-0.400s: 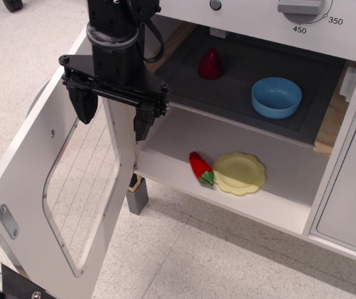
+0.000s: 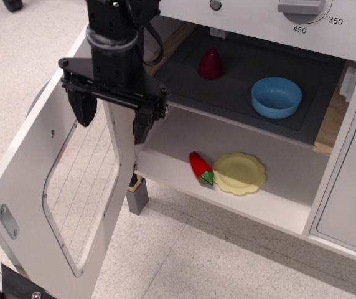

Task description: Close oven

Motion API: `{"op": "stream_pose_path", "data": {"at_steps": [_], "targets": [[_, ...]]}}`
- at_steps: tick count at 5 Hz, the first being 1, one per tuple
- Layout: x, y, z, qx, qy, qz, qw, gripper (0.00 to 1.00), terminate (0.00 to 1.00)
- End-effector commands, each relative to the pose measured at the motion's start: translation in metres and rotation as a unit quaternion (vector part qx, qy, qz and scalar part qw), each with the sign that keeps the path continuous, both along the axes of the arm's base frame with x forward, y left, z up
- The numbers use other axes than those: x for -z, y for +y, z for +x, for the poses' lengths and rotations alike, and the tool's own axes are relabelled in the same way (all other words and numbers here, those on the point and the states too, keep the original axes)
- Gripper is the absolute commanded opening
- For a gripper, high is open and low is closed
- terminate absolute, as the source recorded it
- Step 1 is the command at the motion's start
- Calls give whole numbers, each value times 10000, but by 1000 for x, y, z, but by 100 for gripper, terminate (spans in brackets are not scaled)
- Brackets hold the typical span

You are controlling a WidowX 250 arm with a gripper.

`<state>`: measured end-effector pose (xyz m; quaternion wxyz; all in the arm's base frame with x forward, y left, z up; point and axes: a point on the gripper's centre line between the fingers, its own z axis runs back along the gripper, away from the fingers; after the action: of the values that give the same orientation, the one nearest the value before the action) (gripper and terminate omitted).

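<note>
Your gripper point(image 2: 112, 115) hasn't moved since a moment ago, fingers spread and empty, straddling the top edge of the oven door point(image 2: 60, 205); the oven point(image 2: 252, 93) gapes (door swung fully left); closing hasn't begun.

Even, bright, diffuse light, apparently from overhead; no hard-edged shadows anywhere. White door point(image 2: 53, 187) and floor point(image 2: 215, 261) are well exposed, not blown out. Oven point(image 2: 240, 81) cavity at 1 o'clock is the darkest zone, yet the red cone point(image 2: 211, 63) and blue bowl point(image 2: 276, 97) inside read clearly. Soft shadow under the shelf falls onto the lower compartment's back wall, above the yellow plate point(image 2: 239, 173). Mild sheen on the black gripper point(image 2: 111, 122) housing at 11 o'clock; no strong glare. Focus is fair throughout; dial numerals at 1 o'clock are legible. Slight softness and compression grain overall. No obvious edge distortion.
</note>
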<state>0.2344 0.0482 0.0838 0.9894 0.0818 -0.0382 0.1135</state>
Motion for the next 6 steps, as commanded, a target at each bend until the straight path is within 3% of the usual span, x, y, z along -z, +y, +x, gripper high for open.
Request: {"op": "stream_pose_path", "data": {"at_steps": [1,2,3,6], "targets": [[-49,17,-7,107,-281,-64,9995,100,0],[-69,30,-15,0,-356,-42,9994,100,0],[-67,52,-19,-145,-395,109,9991,100,0],[-26,59,-17,-186,-180,-355,9990,100,0]]}}
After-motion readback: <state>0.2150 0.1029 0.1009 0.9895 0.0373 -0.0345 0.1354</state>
